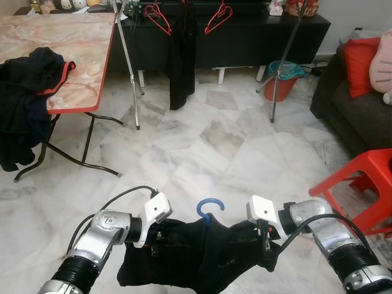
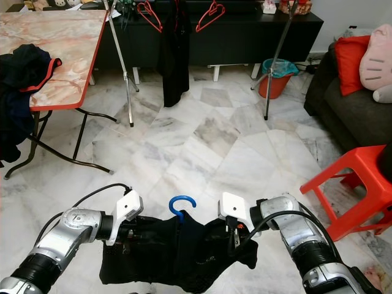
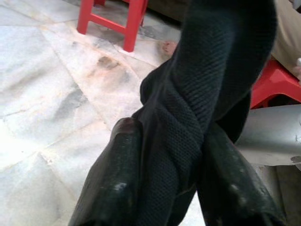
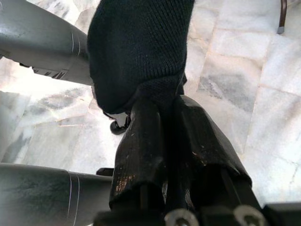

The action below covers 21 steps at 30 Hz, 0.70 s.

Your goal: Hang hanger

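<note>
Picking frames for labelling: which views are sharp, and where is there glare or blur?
Eye views: sharp, evenly lit, soft sheen on the marble floor. Left wrist view: garment and fingers close, slightly soft. Right wrist view: bright glare patch on the floor, dark knit crisp.

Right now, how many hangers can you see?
3. A blue hanger pokes out of the black garment held between the left hand and right hand. Two red hangers hang on the rack behind. More may be hidden.
</note>
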{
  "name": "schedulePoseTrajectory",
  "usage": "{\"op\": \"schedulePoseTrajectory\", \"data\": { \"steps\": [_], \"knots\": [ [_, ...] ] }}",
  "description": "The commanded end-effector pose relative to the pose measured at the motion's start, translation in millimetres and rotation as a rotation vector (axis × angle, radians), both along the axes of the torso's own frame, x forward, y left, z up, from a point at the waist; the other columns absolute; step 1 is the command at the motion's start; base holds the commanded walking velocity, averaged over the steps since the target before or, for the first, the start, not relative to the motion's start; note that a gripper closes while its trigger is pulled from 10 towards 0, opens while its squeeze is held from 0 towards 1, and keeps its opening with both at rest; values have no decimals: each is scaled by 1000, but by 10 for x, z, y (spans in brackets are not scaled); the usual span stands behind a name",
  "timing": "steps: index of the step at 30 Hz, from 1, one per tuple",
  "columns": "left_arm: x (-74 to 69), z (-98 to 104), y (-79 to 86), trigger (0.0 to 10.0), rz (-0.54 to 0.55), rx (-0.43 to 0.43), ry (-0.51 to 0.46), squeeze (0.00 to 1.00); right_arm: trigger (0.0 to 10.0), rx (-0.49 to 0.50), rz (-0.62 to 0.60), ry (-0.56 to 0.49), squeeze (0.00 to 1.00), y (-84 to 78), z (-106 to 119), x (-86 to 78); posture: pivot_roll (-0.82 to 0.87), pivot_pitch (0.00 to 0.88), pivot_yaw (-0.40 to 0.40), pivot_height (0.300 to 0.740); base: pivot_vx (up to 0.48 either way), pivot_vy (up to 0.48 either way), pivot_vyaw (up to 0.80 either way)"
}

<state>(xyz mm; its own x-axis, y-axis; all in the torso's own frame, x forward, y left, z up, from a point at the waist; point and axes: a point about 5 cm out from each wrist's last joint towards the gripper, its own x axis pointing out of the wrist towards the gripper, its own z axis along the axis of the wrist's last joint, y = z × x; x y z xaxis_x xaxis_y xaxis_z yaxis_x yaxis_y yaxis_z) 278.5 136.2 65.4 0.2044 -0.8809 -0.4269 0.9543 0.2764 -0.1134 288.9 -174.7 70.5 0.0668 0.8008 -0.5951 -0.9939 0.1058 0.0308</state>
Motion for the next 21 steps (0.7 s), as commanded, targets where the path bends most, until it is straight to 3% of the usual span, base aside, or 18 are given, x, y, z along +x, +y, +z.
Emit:
{"op": "schedulePoseTrajectory", "data": {
  "steps": [1,16,17,18,19,20,21],
  "knots": [
    [-6,-1,-54,0,-34,1,2,0,0,25,-3,-32,0,32,47,15,-169,87,-52,740,0,0,0],
    [2,22,-51,0,-39,-4,3,0,0,20,-11,-36,0,23,34,14,-168,93,-48,740,0,0,0],
    [3,23,-51,0,-39,-3,2,0,1137,19,-15,-41,0,23,33,17,-168,93,-48,740,0,0,0],
    [4,22,-51,0,-39,-2,2,0,4000,19,-18,-44,0,22,33,20,-167,93,-48,740,0,0,0],
    [4,22,-51,0,-39,-2,1,0,4667,18,-22,-46,0,22,33,24,-167,93,-48,740,0,0,0],
    [5,24,-52,0,-39,-2,1,0,9451,19,-28,-47,0,23,34,31,-167,93,-48,740,0,0,0],
    [6,24,-52,0,-39,-3,1,0,9451,20,-29,-48,0,24,34,33,-167,93,-48,740,0,0,0]
  ]
}}
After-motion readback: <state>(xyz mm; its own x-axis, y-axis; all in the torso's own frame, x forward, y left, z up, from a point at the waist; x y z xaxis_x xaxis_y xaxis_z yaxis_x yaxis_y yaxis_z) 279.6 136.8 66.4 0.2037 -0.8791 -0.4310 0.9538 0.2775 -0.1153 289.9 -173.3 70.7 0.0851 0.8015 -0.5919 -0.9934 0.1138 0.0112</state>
